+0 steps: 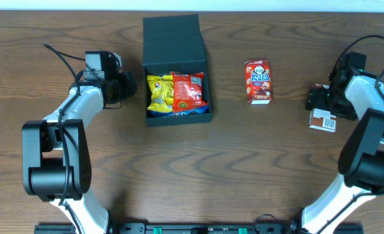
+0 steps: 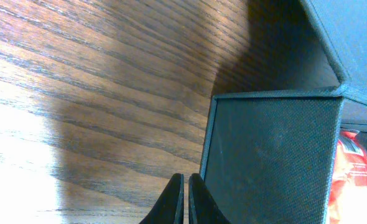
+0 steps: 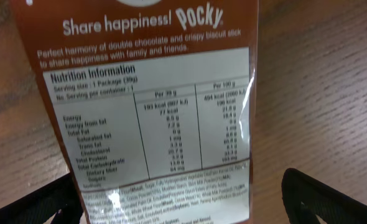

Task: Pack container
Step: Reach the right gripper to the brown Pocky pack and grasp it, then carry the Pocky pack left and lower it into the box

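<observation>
The black container (image 1: 172,39) stands open at the back middle, its lid flap tilted away. Inside lie a yellow packet (image 1: 158,93), an orange-red packet (image 1: 189,91) and a blue packet (image 1: 179,114) beneath them. My left gripper (image 1: 128,86) is shut and empty, just beside the container's left wall; in the left wrist view its fingers (image 2: 186,190) sit next to that wall (image 2: 270,155). My right gripper (image 1: 319,101) is open and straddles a brown Pocky packet (image 1: 323,120) lying on the table. In the right wrist view the packet (image 3: 152,112) lies between the fingers (image 3: 183,196), with a gap on the right.
A red Hello Panda box (image 1: 258,80) lies on the wooden table between the container and the right arm. The orange-red packet also shows at the right edge of the left wrist view (image 2: 357,180).
</observation>
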Controlling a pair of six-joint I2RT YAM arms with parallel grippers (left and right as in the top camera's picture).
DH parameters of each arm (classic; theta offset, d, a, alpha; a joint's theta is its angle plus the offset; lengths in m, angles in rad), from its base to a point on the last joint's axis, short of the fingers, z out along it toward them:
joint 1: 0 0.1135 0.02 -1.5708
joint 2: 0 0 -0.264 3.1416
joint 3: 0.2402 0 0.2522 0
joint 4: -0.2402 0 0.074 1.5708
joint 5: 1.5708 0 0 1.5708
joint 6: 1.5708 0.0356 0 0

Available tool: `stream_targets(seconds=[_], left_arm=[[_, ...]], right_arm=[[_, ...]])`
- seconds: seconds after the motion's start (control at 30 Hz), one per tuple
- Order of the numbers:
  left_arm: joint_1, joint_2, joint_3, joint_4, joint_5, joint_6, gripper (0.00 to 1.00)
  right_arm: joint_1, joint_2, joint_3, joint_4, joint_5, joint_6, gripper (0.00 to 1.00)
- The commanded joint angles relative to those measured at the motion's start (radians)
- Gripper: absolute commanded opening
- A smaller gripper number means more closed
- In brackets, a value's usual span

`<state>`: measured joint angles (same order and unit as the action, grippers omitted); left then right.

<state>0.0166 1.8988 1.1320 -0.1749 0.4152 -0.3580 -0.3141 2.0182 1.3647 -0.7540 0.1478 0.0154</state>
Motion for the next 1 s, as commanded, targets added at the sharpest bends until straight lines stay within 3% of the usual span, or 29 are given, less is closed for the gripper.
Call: stream_targets(seconds=[0.0, 0.07, 0.17, 0.4, 0.63, 0.8, 0.97], left_arm=[[0.003, 0.003, 0.025, -0.002, -0.006, 0.022, 0.06], [0.003, 0.003, 0.025, -0.004, -0.006, 0.021, 0.06], [0.003, 0.003, 0.025, -0.004, -0.006, 0.021, 0.06], [0.003, 0.003, 0.025, -0.004, -0.006, 0.021, 0.06], [0.003, 0.003, 0.025, -0.003, -0.007, 0.022, 0.06], [0.030, 0.002, 0.025, -0.004, -0.007, 0.022, 0.06], [0.077, -0.006, 0.025, -0.005, -0.004, 0.022, 0.06]], right_arm=[[0.002, 0.040, 0.009, 0.006, 0.009, 0.006, 0.99], [0.002, 0.048, 0.009, 0.007, 0.009, 0.006, 0.98], [0.002, 0.048, 0.011, 0.011, 0.004, 0.015, 0.82], [0.002, 0.048, 0.078, -0.005, -0.107, 0.040, 0.65], [0.028, 0.048, 0.329, -0.139, -0.206, 0.039, 0.59], [0.155, 0.048, 0.578, -0.262, -0.256, 0.039, 0.57], [0.381, 0.048, 0.694, -0.283, -0.260, 0.048, 0.50]])
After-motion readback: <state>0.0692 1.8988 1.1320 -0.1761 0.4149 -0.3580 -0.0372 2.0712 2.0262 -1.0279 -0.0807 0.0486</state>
